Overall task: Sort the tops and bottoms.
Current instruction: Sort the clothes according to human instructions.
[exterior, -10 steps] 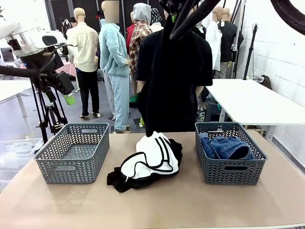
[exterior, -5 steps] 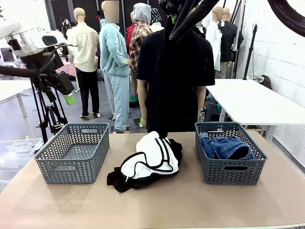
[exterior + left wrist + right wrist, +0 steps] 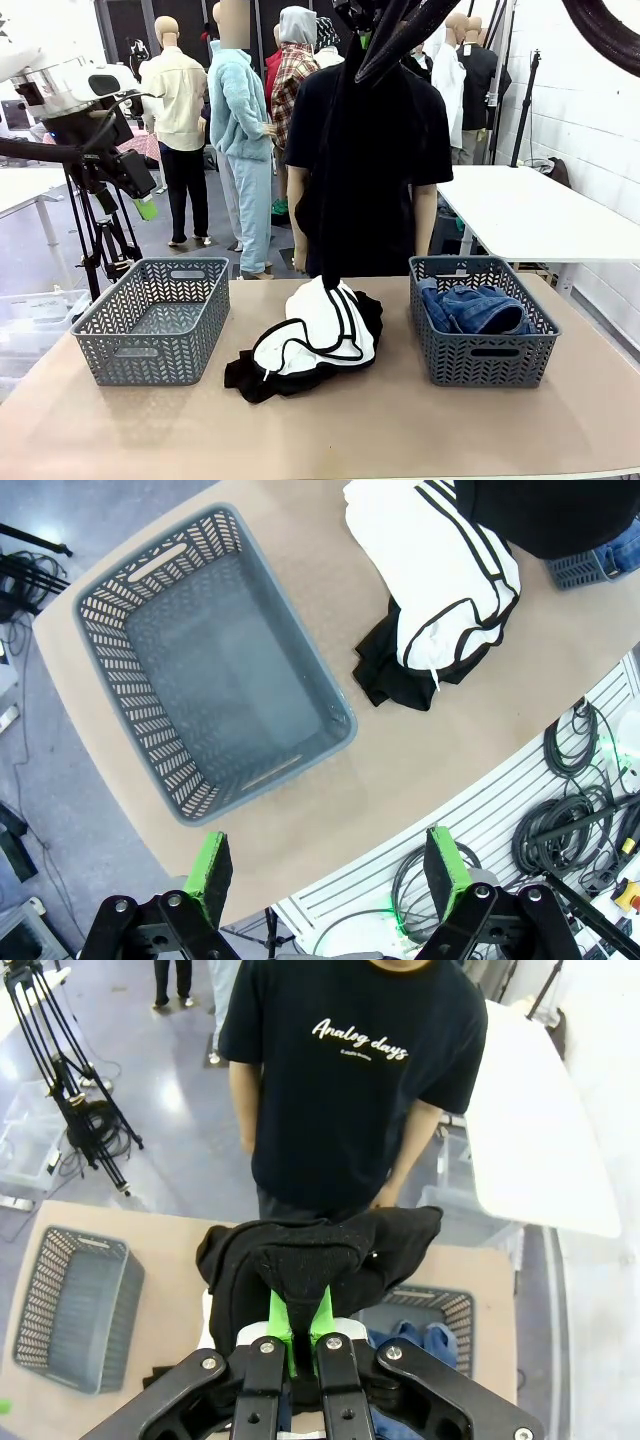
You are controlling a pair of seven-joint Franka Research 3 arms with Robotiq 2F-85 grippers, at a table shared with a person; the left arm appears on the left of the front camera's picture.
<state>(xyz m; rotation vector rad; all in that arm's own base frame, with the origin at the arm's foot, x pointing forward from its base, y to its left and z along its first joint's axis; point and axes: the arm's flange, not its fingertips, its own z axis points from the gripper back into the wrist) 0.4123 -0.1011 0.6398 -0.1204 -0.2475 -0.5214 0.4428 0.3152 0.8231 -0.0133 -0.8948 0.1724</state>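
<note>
Black garment [image 3: 320, 1250] hangs bunched at the centre of the right wrist view, clamped tight between the green fingers of the right gripper [image 3: 301, 1315], high over the table [image 3: 400, 420]. Beneath it, mid-table in the front view, lies a white-and-black pile [image 3: 315, 335]. The right basket [image 3: 483, 362] holds denim [image 3: 475, 308]. The left gripper [image 3: 327, 872], at the bottom of its wrist view, is spread wide and grasps nothing, above the left basket [image 3: 215, 695].

hanging black garment [image 3: 335, 235] hides much of the person's torso [image 3: 425, 130]; dark cloth [image 3: 250, 375] mostly under white garment [image 3: 320, 335]
</note>
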